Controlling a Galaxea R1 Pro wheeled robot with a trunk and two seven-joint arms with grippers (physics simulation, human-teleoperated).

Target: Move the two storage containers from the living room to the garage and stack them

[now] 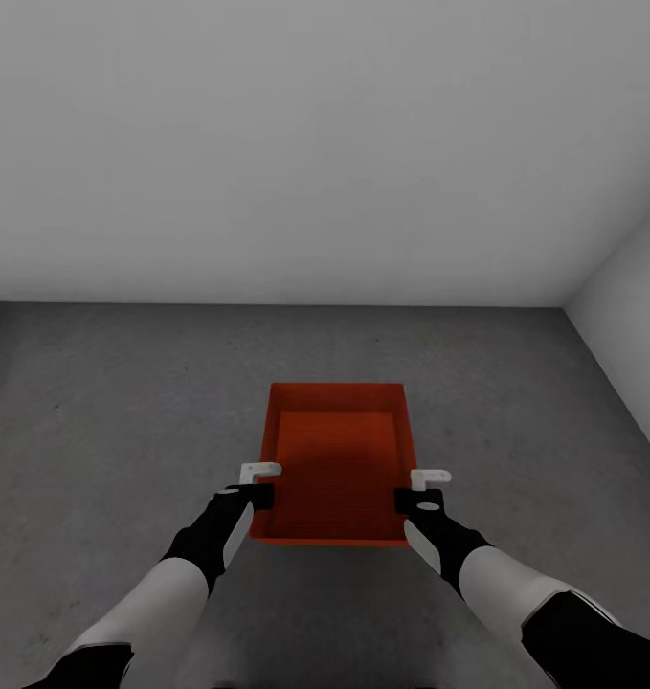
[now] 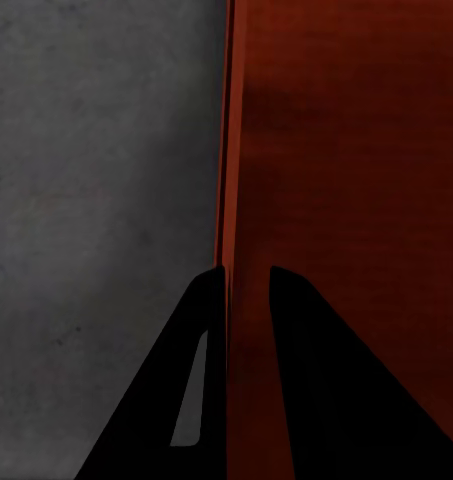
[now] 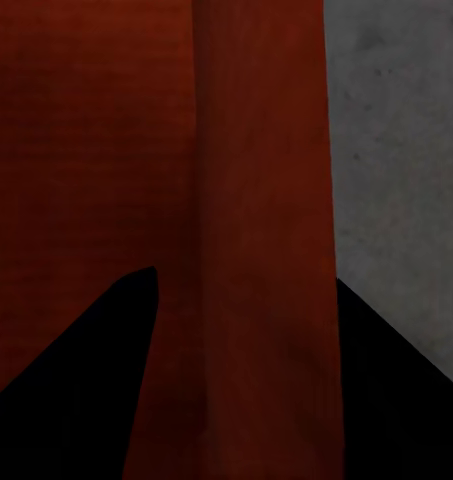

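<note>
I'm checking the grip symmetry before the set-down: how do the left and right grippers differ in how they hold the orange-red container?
The left gripper takes the storage container on its left wall, the right gripper on its right wall. In the wrist views, the left gripper's fingers sit close together around a thin wall edge, while the right gripper's fingers stand wider apart, with a broader wall between them. Both straddle a wall near the container's near end, above the concrete floor.

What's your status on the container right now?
Left gripper and right gripper each straddle a side wall of the storage container. Grey concrete floor ahead. Nothing in the way.
</note>
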